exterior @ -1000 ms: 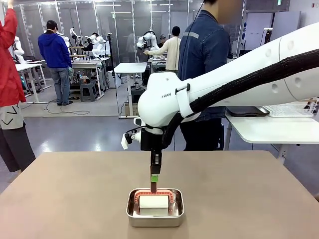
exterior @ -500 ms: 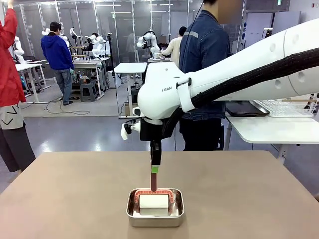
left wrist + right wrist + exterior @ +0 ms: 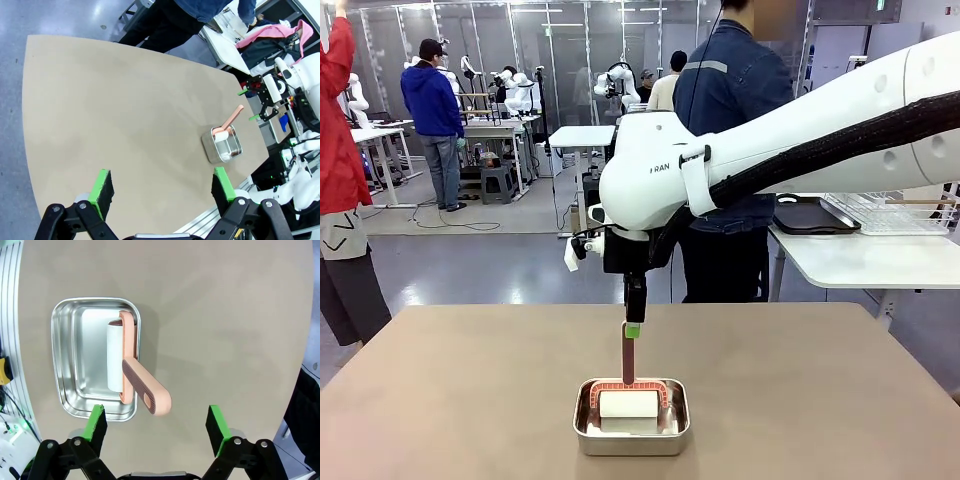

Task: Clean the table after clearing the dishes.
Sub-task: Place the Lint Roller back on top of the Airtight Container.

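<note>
Right now your right end effector point(image 3: 155, 432) is hanging spread wide above the lint roller point(image 3: 628, 398), whose handle is leaning up out of the steel pan point(image 3: 631, 436) on the bare bench point(image 3: 450, 390). Closing off-centre risks tipping the roller or dragging the pan. Your left end effector point(image 3: 162, 187) is also hanging open, well away.

White arm point(image 3: 800, 140), black cable sleeve, green-padded end effector point(image 3: 633, 330).
</note>
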